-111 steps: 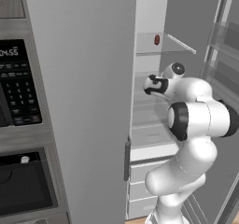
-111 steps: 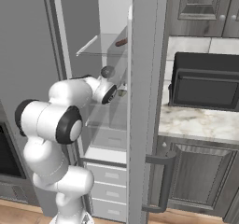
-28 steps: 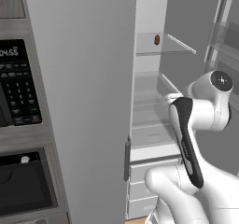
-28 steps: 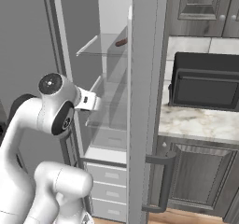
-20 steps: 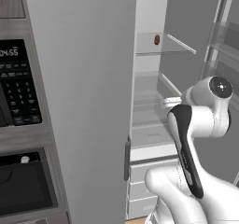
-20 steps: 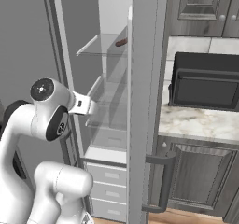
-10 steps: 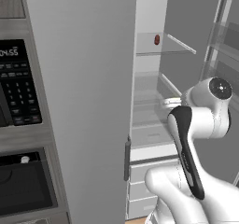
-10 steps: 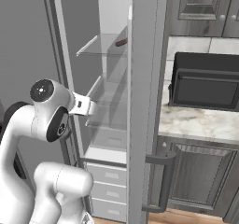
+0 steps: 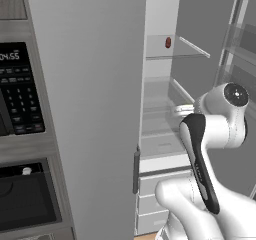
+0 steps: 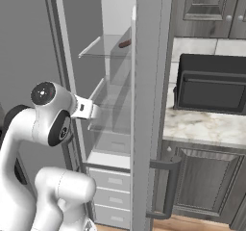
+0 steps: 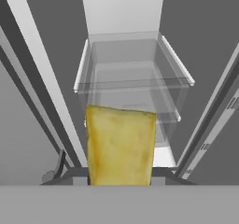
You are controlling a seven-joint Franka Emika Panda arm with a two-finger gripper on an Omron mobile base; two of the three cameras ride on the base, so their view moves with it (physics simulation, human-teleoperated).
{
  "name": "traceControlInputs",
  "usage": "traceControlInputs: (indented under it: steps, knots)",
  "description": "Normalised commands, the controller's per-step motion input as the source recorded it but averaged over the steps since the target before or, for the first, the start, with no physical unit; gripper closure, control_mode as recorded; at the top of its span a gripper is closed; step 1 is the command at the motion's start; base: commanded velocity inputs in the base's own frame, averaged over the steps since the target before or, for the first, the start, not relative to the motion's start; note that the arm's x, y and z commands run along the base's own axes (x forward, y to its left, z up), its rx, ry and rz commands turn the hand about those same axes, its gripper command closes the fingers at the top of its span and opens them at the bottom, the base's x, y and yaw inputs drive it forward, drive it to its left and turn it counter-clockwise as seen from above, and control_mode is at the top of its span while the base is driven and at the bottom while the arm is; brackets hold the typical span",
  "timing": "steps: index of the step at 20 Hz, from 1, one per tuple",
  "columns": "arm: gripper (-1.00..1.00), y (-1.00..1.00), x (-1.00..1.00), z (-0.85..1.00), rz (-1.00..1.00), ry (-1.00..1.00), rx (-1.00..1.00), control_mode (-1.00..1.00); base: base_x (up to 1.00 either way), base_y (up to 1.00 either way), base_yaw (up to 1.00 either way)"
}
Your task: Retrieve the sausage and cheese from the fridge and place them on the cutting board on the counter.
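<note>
The cheese (image 11: 120,146) is sitting directly in front of the gripper in the hand view, a pale yellow slab whose long axis is running away from the gripper toward the open fridge (image 9: 165,109); its far end is pointing at the glass shelves (image 11: 135,83) ahead. The gripper fingertips are showing on either side of the cheese at the bottom of that view, so the gripper appears to be pinching the cheese, though the contact itself cannot be seen. Ahead of the gripper and higher up, the sausage (image 9: 168,42) is lying on an upper glass shelf, well apart from the gripper; in the right base view the sausage (image 10: 125,44) is showing as a slim reddish-brown link lying slantwise well back from the shelf's front edge. The open fridge door (image 10: 146,105) is standing to the right of the gripper, its edge lying between the arm and the surface (image 10: 202,126), which is carrying a black appliance (image 10: 211,83) over dark grey cabinets (image 10: 202,182). White drawers (image 10: 113,196) are sitting below the gripper, inside the fridge. To the left of the gripper, beyond the closed fridge door (image 9: 85,99), a black oven panel (image 9: 20,94) is showing.
</note>
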Motion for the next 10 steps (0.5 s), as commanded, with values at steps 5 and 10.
traceControlInputs:
  steps: [5, 10]
  knots:
    - [1.0, 0.0, 0.0, 0.0, 0.0, 0.0, 0.0, 1.0, -0.65, 0.12, 0.0]
    - [1.0, 0.0, 0.0, 0.0, 0.0, 0.0, 0.0, 1.0, -0.21, 0.67, 0.0]
